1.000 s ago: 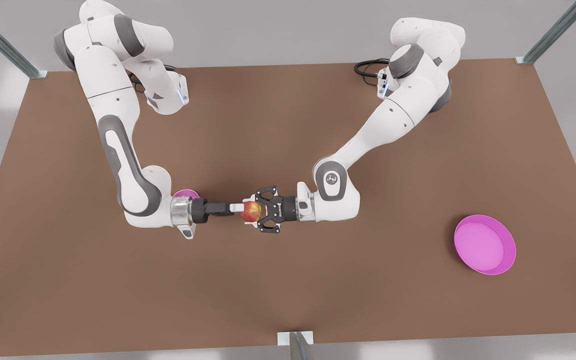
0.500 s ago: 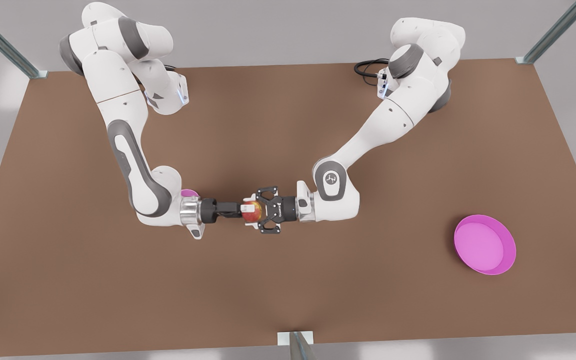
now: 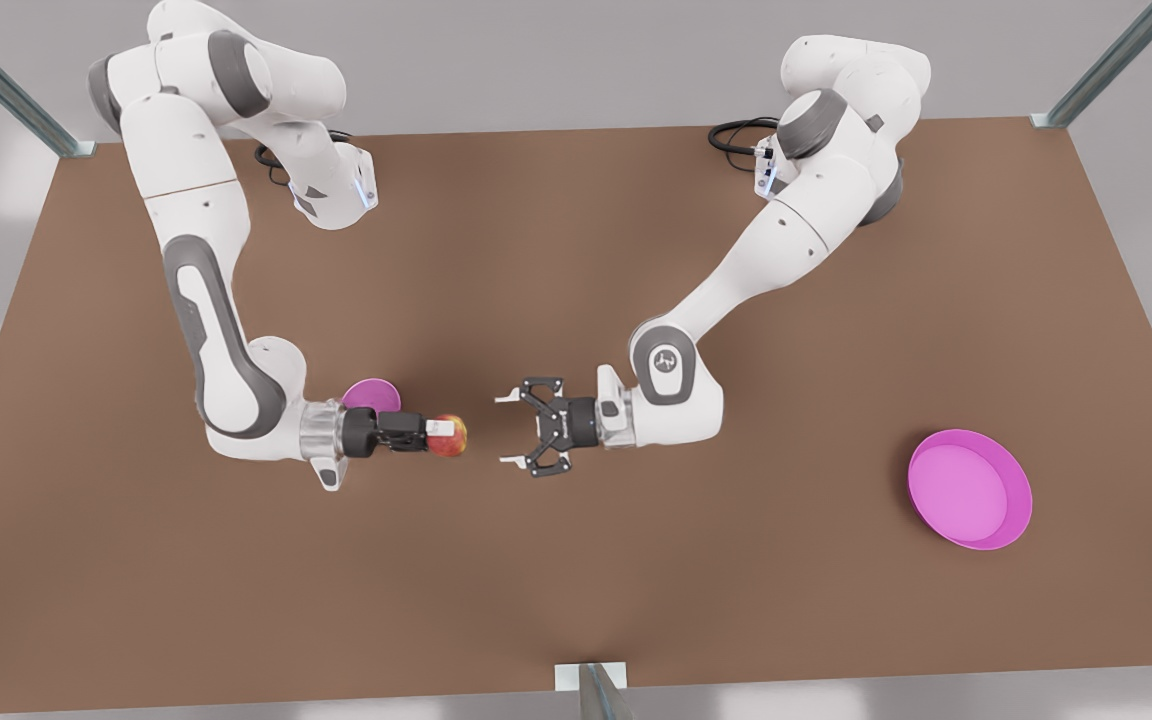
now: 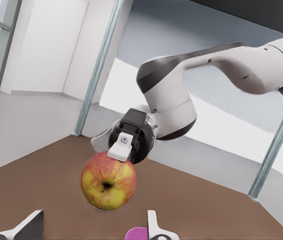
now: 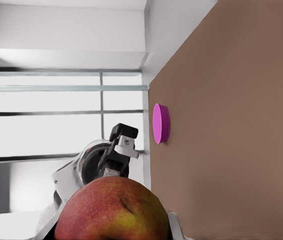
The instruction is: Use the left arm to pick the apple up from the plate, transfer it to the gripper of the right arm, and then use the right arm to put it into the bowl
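Since the apple (image 3: 452, 438) sits right out at my right fingertips (image 3: 445, 427) rather than deep between them, slip is the main risk. A quick wrist swing toward the bowl could roll it out, as I judge it.

- Right gripper (image 3: 446, 433): closed on the apple, held off the table (image 3: 576, 600). Only the outer part of the fruit pokes out past the pads, toward the other arm.
- Left gripper (image 3: 508, 429): jaws spread wide, holding nothing, near the apple and facing it across a clear gap. It waits there. If I swing right before left backs off, the two could clip.
- Bowl (image 3: 368, 392): just behind my right wrist, partly covered by it in the front view. It's a small, deep target, so I'd have to fold the arm back. Letting go high or off-centre could bounce the apple off the rim.
- Plate (image 3: 966, 495): well apart at the front view's right, nothing on it.
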Available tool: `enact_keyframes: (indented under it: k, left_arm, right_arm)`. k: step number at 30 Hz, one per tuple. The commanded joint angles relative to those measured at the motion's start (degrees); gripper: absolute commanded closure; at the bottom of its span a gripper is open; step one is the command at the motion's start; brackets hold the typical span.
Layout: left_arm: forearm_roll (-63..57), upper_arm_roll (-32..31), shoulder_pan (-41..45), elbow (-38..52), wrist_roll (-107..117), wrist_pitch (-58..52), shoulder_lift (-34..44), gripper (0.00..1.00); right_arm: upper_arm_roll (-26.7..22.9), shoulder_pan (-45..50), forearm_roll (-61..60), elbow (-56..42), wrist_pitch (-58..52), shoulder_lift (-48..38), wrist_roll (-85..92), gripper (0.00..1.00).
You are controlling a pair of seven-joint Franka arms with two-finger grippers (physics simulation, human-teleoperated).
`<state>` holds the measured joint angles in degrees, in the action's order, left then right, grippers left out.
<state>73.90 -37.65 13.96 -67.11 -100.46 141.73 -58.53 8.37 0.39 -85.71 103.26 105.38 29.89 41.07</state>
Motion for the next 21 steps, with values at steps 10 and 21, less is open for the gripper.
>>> enact_keyframes:
  k: [10, 21]
  left_arm:
    - [-84.36, 12.60, -19.67, -1.80, 105.11, -66.14, 39.35, 0.00]
    - [-75.13, 39.41, -8.60, -14.81, 99.93, -50.77, 49.31, 0.00]
  right_arm:
    - [0.07, -7.86, 37.98, 2.73, -4.48, -6.86, 1.56, 0.40]
    - [0.07, -8.82, 47.03, 4.49, -0.80, -7.22, 2.17, 0.40]
